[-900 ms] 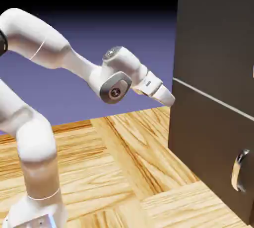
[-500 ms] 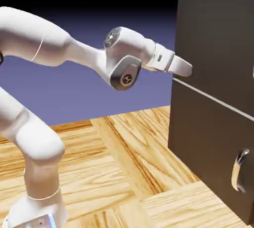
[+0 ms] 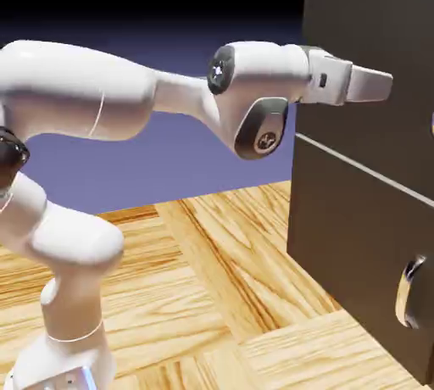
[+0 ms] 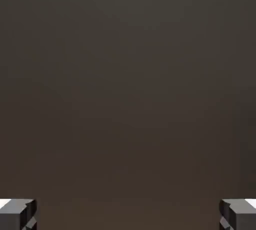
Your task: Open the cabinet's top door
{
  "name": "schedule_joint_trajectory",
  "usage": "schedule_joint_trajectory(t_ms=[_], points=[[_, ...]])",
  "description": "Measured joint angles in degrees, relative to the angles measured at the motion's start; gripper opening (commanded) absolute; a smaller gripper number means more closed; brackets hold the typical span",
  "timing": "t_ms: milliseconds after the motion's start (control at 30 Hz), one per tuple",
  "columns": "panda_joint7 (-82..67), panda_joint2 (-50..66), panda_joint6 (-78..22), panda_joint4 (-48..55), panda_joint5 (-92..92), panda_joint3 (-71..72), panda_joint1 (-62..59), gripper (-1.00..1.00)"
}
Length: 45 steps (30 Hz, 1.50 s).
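Two fingertips stand wide apart, your gripper (image 4: 128,214) open and empty, facing the top door (image 3: 364,41) — above the lower door (image 3: 352,227). You look to be at the approach; next, find its handle. Count one arm (image 3: 76,87), two doors, one full handle (image 3: 407,291) — another barely showing.

The white, smooth-shelled robot arm (image 3: 80,91) bends at its elbow and reaches toward the exterior view's right, its forearm and hand nearly level. The two-finger gripper with small grey tips (image 4: 128,214) stands open, its fingertips wide apart.
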Motion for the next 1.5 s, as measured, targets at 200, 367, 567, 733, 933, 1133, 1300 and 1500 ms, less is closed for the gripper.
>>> schedule_joint_trajectory(t_ms=[200,367,567,733,933,1133,1300,1500], points=[[-1.92,-2.08,4.02,5.26,-5.16,-12.46,9.63,0.0],[-2.93,-2.49,5.74,8.79,-6.81,-18.88,15.63,0.0],[-4.06,-0.38,6.13,15.46,-4.62,-25.32,25.6,-1.0],[-1.65,4.95,10.23,9.78,-1.81,-20.79,17.27,-1.0],[0.17,9.97,14.24,3.05,2.6,-11.77,4.82,-1.0],[-0.19,12.2,16.75,-2.67,7.99,-0.89,-7.64,-1.0],[-2.02,12.29,18.21,-7.29,13.89,9.25,-17.98,-1.0],[-5.21,10.72,19.44,-12.63,22.34,21.7,-29.56,-1.0]])
